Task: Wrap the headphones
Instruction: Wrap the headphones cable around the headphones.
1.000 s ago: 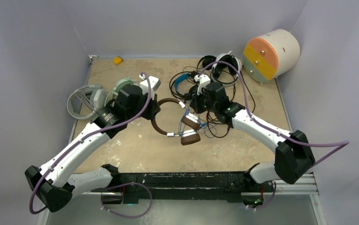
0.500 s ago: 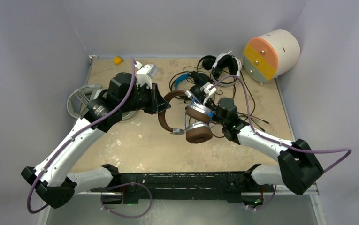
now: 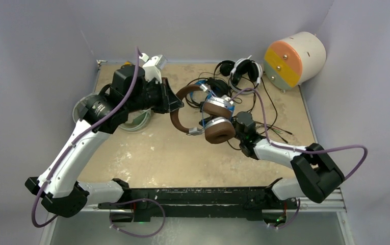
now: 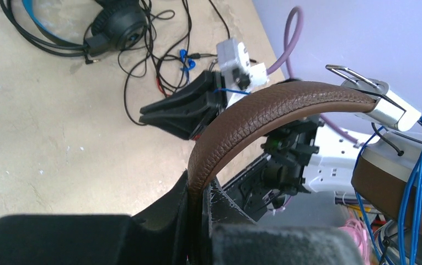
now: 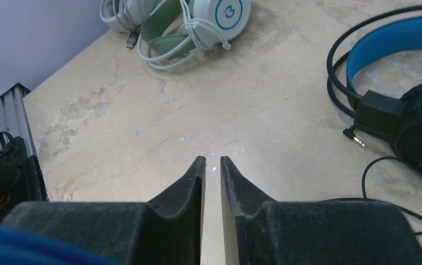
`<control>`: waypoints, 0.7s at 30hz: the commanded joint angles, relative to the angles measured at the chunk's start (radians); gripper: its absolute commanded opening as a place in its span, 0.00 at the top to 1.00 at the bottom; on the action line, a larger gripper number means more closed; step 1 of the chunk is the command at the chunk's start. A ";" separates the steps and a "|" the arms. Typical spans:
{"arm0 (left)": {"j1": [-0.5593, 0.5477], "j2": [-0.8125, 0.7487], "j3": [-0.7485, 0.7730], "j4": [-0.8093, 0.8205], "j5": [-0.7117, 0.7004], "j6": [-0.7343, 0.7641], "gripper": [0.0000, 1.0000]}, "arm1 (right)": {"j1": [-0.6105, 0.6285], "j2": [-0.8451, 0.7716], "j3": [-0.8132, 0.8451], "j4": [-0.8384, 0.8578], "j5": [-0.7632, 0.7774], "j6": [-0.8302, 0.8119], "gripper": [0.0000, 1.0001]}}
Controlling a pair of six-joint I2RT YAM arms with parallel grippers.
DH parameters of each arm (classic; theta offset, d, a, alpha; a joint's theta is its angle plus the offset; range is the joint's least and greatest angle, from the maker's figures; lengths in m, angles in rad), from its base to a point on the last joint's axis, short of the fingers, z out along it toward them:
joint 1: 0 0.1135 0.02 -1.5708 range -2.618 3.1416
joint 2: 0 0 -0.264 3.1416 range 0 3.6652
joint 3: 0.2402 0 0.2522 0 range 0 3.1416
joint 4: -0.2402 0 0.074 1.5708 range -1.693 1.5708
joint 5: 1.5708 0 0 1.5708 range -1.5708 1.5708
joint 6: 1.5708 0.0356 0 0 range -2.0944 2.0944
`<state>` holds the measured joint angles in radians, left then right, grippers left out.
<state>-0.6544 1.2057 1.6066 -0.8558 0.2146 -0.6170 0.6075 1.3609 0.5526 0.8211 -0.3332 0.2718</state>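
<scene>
My left gripper (image 4: 200, 187) is shut on the leather band of the brown headphones (image 4: 263, 113) and holds them above the table. In the top view the band (image 3: 181, 109) hangs from that gripper (image 3: 175, 102), with the two brown ear cups (image 3: 219, 128) to its right. A blue cable (image 4: 418, 165) is wound round the cups. Beneath the cups my right gripper (image 3: 236, 133) points left. Its jaws (image 5: 213, 160) stand a narrow gap apart, with only bare table between them.
Mint-green headphones (image 5: 208, 16) and a white-grey set (image 3: 88, 109) lie at the left. A black set with a blue headband (image 5: 396, 33), a black-and-white set (image 3: 243, 69) and loose black cables (image 3: 269, 130) lie at the back right. A cream cylinder (image 3: 294, 56) stands beyond the table's corner.
The left gripper has lifted the brown headphones up and towards the back. The right gripper has come off the ear cups, parted its jaws slightly and moved a little towards the front.
</scene>
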 commanded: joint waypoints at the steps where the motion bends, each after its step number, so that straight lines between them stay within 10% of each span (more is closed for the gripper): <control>1: 0.045 0.043 0.136 -0.025 -0.022 -0.008 1.00 | -0.004 0.038 -0.023 0.138 -0.026 0.046 0.81; 21: 0.366 0.196 0.151 0.162 0.298 -0.134 1.00 | 0.162 0.103 -0.084 0.199 -0.046 0.105 0.80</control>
<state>-0.3508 1.3998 1.7649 -0.8532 0.4179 -0.6426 0.6987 1.5204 0.4774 1.0096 -0.4019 0.3935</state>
